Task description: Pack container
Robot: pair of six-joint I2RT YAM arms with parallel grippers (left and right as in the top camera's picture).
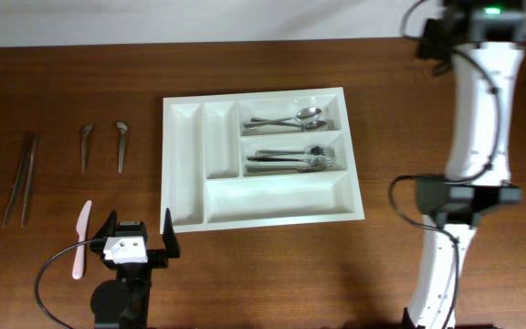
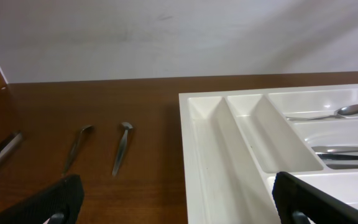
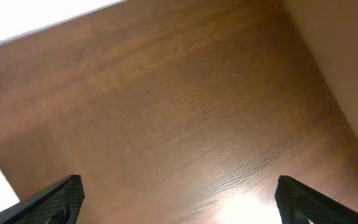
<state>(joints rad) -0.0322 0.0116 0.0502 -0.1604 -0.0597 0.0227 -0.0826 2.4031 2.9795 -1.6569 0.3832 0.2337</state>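
The container (image 1: 272,196) lies flat in the middle of the overhead frame, on the wooden table (image 1: 382,265). Spoons (image 1: 290,119) fill its upper right compartment and forks (image 1: 290,157) the one below. The long bottom compartment and the two narrow ones at its left look empty.

The left gripper (image 1: 138,228) hovers at the lower left of the frame, just beside the container's lower left corner, with its jaws wide apart and nothing between them. The right gripper (image 3: 179,196) also stands wide and empty, over bare wood at the right, well apart from the container.

Left of the container, several pieces are not packed yet: a pink knife (image 1: 80,239) close to the left gripper, two small metal pieces (image 1: 86,146) (image 1: 120,144) in the upper left, and a long thin pair (image 1: 21,178) at the far left, perhaps tongs or chopsticks; the view is too small to be sure.

Several risks follow from this:
- **Pushing the container:** the left gripper is very near the container's wall, so a turn toward the knife with such wide jaws can knock it out of position.
- **Losing the knife:** it is thin and lies flat, so the fingers can slide over it or press it away instead of lifting it.
- **Poor reach:** the far left pieces lie well away from both arms, and the grasp there may come at a bad angle.
- **A bad drop:** a long piece released across a divider will sit on the rim and not inside.
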